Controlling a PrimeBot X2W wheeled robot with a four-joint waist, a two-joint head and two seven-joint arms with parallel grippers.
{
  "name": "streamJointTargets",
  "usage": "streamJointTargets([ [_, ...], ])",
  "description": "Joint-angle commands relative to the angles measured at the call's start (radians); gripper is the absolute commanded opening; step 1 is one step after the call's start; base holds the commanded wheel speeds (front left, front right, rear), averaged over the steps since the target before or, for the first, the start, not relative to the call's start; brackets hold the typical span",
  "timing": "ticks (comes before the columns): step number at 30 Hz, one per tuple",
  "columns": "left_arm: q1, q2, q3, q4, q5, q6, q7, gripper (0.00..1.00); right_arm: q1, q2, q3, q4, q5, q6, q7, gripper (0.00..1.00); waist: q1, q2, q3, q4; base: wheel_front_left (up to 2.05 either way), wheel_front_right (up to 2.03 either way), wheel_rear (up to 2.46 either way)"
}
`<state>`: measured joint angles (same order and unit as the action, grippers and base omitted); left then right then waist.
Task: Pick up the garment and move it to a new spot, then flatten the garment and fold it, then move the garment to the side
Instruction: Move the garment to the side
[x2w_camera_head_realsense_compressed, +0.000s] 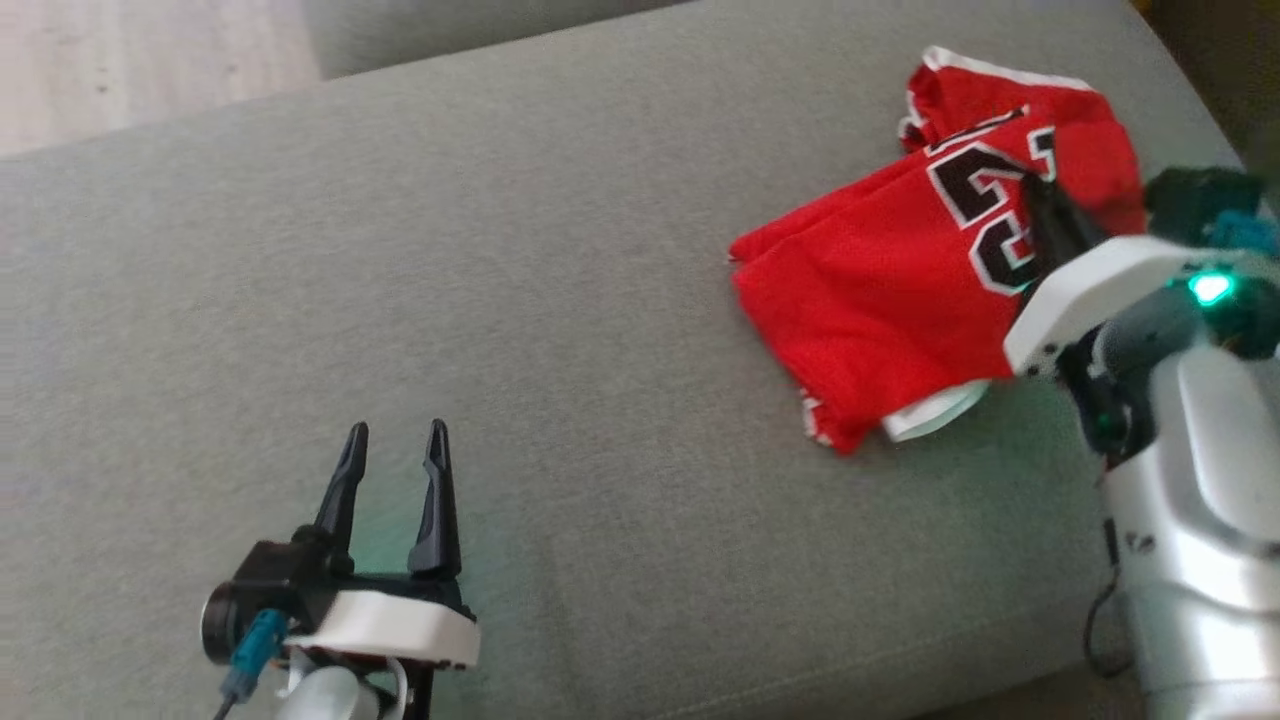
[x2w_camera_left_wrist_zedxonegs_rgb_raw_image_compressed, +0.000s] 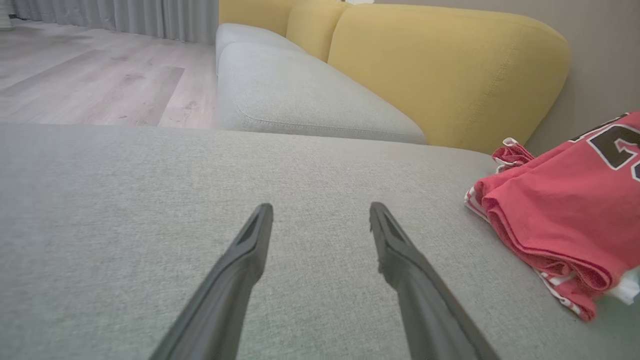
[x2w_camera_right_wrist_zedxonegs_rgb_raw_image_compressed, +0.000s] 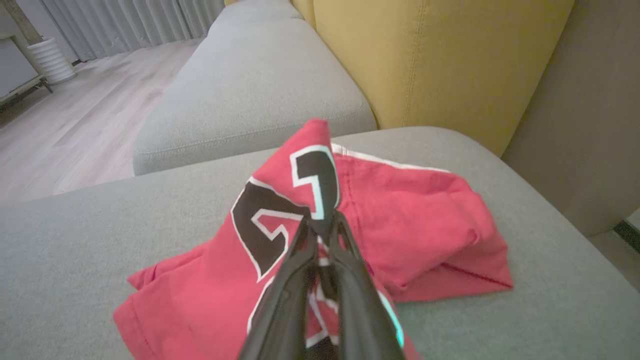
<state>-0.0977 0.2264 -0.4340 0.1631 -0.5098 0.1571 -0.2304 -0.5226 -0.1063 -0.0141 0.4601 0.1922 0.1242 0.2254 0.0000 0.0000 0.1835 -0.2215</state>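
The red garment is being supported, crumpled, by the grey cushion, toward its far right in the head view. A raised fold at the black numerals is being pinched by the right gripper. The left gripper is being held spread over bare cushion, well apart from the garment.
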Motion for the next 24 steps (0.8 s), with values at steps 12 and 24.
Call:
streamJointTargets([
  [12,-0.005,-0.024,0.038,-0.002,-0.005,-0.012,-0.026,1.0,-0.199,-0.159,-0.084,0.064,-0.032,0.007,0.06,0.0,0.0,0.0,-0.024,0.162,0.0,0.0,0.0],
  [24,-0.034,-0.019,0.037,-0.012,0.014,-0.02,-0.028,1.0,-0.26,-0.336,-0.252,0.106,-0.099,0.007,0.132,0.0,0.0,0.0,0.066,0.238,0.0,0.0,0.0],
])
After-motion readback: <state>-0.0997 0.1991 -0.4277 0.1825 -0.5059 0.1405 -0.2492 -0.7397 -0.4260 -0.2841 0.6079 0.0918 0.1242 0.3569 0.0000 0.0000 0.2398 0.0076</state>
